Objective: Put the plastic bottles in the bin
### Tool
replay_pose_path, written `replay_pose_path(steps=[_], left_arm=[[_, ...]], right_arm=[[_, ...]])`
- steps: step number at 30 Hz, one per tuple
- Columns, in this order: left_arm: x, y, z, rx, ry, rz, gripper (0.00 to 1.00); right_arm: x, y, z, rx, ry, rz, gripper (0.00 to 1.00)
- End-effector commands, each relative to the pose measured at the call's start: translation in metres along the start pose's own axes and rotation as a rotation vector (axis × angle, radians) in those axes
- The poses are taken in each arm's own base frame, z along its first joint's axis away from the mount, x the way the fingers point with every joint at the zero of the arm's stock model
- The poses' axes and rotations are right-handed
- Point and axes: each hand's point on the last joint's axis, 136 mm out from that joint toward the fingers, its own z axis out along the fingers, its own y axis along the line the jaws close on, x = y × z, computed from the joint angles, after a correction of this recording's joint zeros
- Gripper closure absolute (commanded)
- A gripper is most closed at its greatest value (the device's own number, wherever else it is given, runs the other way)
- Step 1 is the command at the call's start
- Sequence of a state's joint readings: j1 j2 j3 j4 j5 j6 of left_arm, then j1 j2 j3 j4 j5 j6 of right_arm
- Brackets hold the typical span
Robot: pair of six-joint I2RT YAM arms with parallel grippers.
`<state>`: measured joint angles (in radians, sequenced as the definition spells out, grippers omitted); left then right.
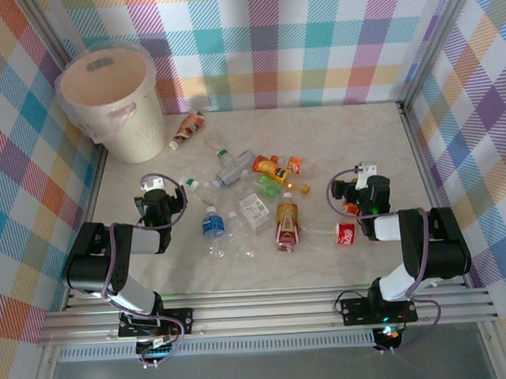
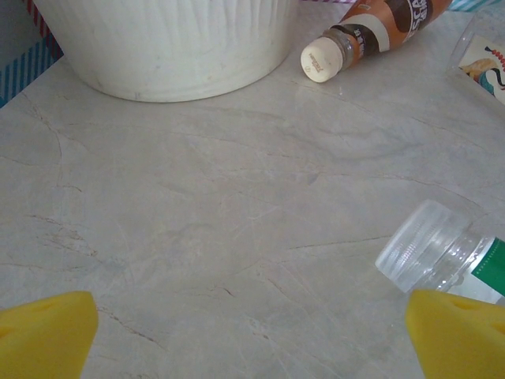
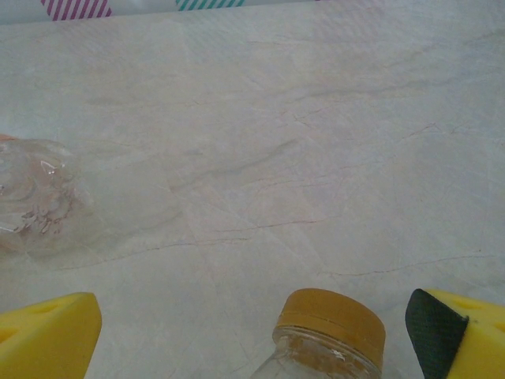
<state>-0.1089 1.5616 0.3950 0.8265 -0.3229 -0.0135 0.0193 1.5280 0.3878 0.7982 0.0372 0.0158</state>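
Top external shows bare tabletop (image 1: pixel 360 143) right of plastic bottles (image 1: pixel 287 221), bin (image 1: pixel 137 132) cornered far-left

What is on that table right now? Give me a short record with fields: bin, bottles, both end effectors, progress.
bin: cream-white bucket with a bag liner, upright at the table's far left corner
bottles: crushed bottles lie scattered mid-table; a brown-labelled bottle lies beside the bin
left end effector: open, holding nothing; clear-capped bottle by its right finger
right end effector: open; amber-capped bottle between its fingers, not clamped
progress: no bottle seen inside the bin
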Motion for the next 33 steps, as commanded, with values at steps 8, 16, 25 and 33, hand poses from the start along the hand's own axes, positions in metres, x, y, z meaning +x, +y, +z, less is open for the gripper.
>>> replay_pose_path(steps=[8,16,25,33], left_arm=[[-0.039,-0.005,-0.019,0.027,-0.025,0.012,0.00],[-0.078,0.015,-0.061,-0.040,-0.058,-0.235,0.00],[-0.070,0.011,-0.095,0.013,0.096,-0.495,0.00],[-0.057,-0.007,-0.105,0.086,0.244,-0.544,0.00]], right_arm=[[-0.079,0.021,-0.048,-0.090,-0.101,0.031,0.00],[-0.086,0.033,-0.065,-0.135,0.058,0.316,0.00],[-0.007,0.011,-0.075,0.121,0.416,0.636,0.00],[0.038,0.011,-0.065,0.152,0.648,0.544,0.00]])
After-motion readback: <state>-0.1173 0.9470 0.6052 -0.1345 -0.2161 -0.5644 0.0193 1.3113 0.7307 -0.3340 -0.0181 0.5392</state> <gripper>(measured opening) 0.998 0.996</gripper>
